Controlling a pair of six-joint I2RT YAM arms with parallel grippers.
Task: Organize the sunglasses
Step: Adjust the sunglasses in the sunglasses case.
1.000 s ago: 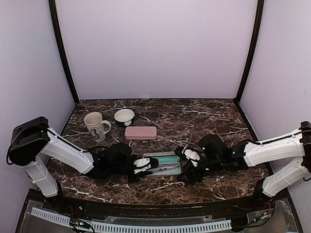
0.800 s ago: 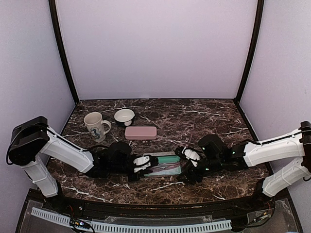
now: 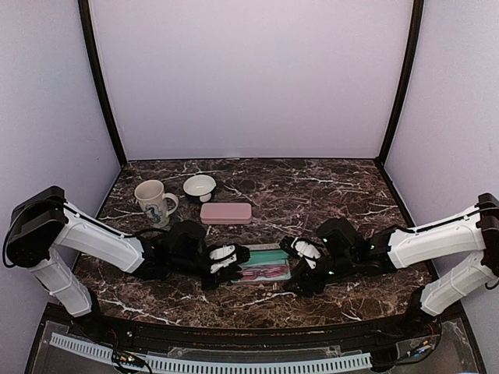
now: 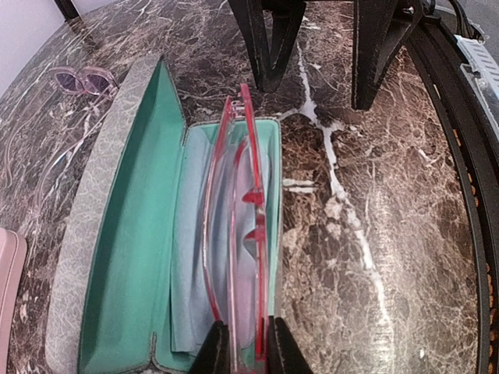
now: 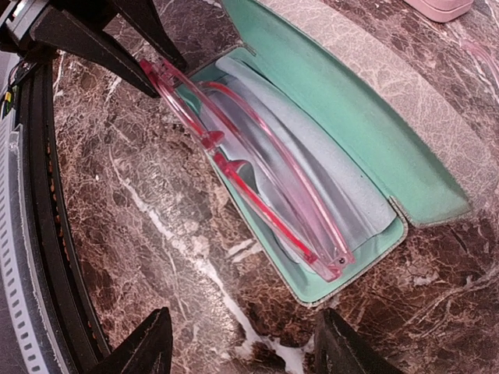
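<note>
My left jaws are nearly pressed together, pinching the near end of the red sunglasses [image 4: 232, 234] by the thin frame. My right jaws stand spread and hold nothing, hanging just beyond the far end of the same pair, both fingers over the counter [image 4: 374, 234].

The glasses are folded and sit inside the open grey case [image 4: 86, 226], on the light-blue cloth [image 4: 187, 265] that lines its tray. They look to be riding on edge against the tray wall nearest the arm bases, not lying flat. The lid lies open on the far side.

The step, as I read it, is seating this pair. I would lower the pinched end slowly, tipping the frame towards the cloth so that nothing sits proud of the rim, and only then release. If I let go early, the frame may lean over the wall and block the lid. The right jaws are well placed to steady the far end or hold the case down.

A second pair with pale lenses [image 4: 84, 79] lies on the counter beyond the lid, well apart, and a pink case [image 3: 226, 213] waits further back.
</note>
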